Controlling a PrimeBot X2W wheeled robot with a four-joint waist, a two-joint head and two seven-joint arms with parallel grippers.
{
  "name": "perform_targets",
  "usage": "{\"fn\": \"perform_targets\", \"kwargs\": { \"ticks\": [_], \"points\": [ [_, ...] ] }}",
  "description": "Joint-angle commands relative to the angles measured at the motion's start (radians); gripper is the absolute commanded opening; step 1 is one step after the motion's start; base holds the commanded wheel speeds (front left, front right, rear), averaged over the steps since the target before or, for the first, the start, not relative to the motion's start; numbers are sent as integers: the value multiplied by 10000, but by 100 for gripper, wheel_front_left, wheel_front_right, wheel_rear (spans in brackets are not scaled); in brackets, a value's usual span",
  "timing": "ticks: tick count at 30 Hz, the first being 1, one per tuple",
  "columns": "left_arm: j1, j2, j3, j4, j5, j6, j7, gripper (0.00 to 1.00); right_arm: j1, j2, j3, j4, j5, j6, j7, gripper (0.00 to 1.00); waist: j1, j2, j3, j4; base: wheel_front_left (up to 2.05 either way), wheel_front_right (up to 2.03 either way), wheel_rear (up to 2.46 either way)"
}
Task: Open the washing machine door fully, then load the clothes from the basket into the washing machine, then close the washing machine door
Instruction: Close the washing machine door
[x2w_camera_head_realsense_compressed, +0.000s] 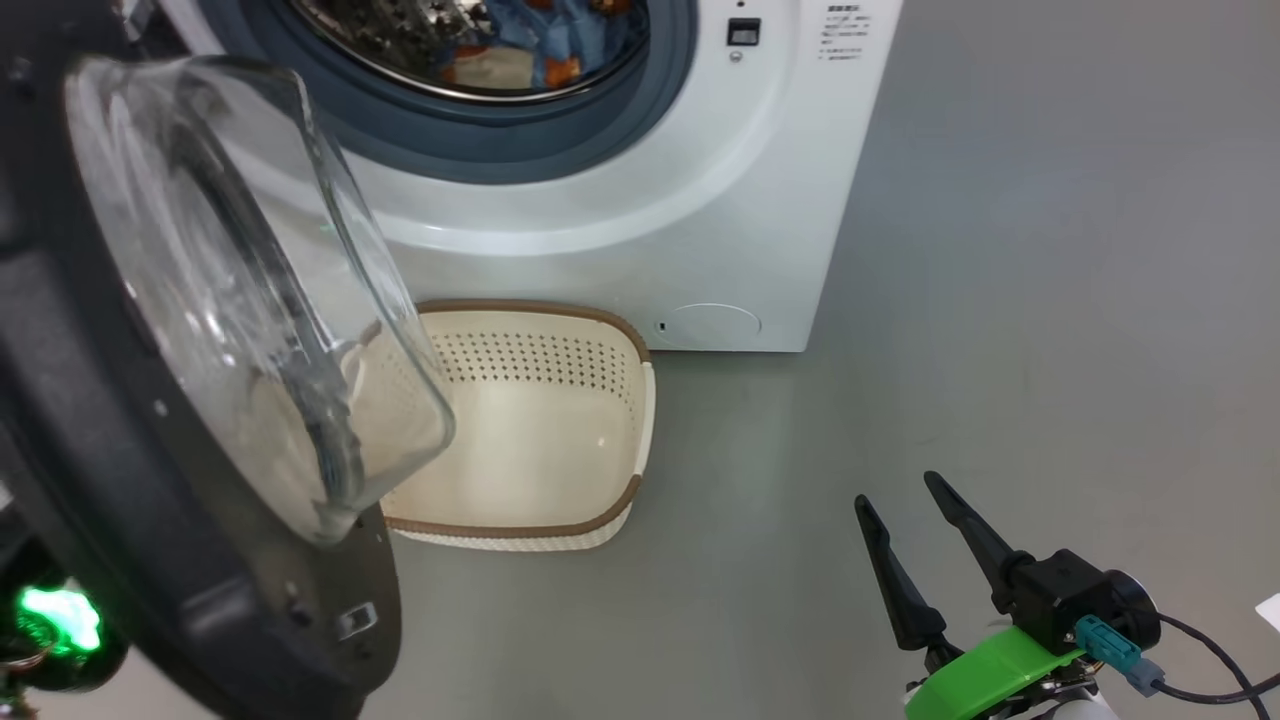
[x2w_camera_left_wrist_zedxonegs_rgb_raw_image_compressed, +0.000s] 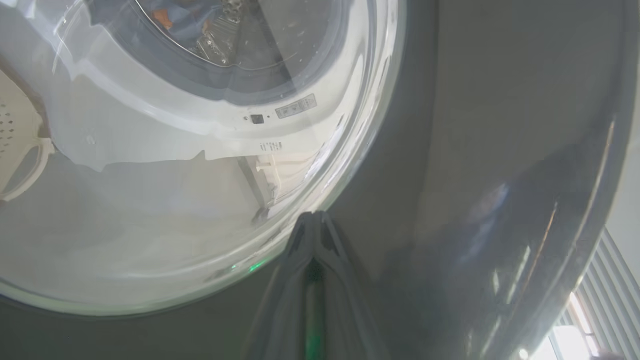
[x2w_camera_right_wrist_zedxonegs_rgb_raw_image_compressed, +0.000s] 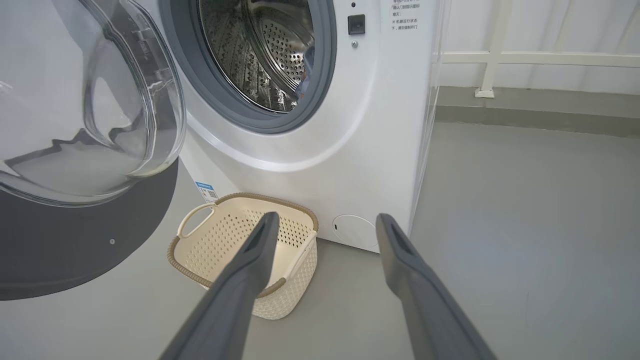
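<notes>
The washing machine (x2w_camera_head_realsense_compressed: 650, 230) stands with its drum open and the clothes (x2w_camera_head_realsense_compressed: 520, 40) lying inside; a bit of the clothes (x2w_camera_right_wrist_zedxonegs_rgb_raw_image_compressed: 305, 75) also shows past the gasket. The washing machine door (x2w_camera_head_realsense_compressed: 150, 560) hangs swung out at the left, its glass bowl over the basket's left end. The basket (x2w_camera_head_realsense_compressed: 540, 430) sits empty on the floor before the machine. My left gripper (x2w_camera_left_wrist_zedxonegs_rgb_raw_image_compressed: 312, 217) is shut, its tips at the door's dark outer face beside the window rim. My right gripper (x2w_camera_head_realsense_compressed: 895, 490) is open and holds nothing, low at the right, pointing toward the basket (x2w_camera_right_wrist_zedxonegs_rgb_raw_image_compressed: 235, 240).
Grey floor (x2w_camera_head_realsense_compressed: 1000, 350) stretches open to the right of the machine. A white railing (x2w_camera_right_wrist_zedxonegs_rgb_raw_image_compressed: 495, 55) and wall run behind it. A round white cap (x2w_camera_head_realsense_compressed: 710, 325) sits low on the machine front. A green light (x2w_camera_head_realsense_compressed: 55, 615) glows at the lower left.
</notes>
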Motion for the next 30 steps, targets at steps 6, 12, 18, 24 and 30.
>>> {"fn": "perform_targets", "kwargs": {
  "ticks": [6,12,18,24,30],
  "points": [
    [-727,-309,-307,-488,34,-382,-15,0,-341,96,207,-106,135,14,-192,100,0,0,-8,-361,0,0,0],
    [-919,-796,-770,-307,584,-737,-389,0,-420,136,201,-64,149,14,-210,100,0,0,45,-639,0,0,0],
    [-1168,-1140,-974,-121,524,-905,-641,0,-416,153,136,-94,151,14,-215,100,0,0,17,-897,0,0,0],
    [-1383,-1357,-1166,33,432,-1055,-978,0,-404,166,152,-165,157,14,-216,100,0,0,-19,-1247,0,0,0],
    [-1548,-1444,-1407,125,377,-1123,-1234,0,-339,175,152,-205,168,14,-217,100,0,0,-29,-1545,0,0,0]
  ]
}}
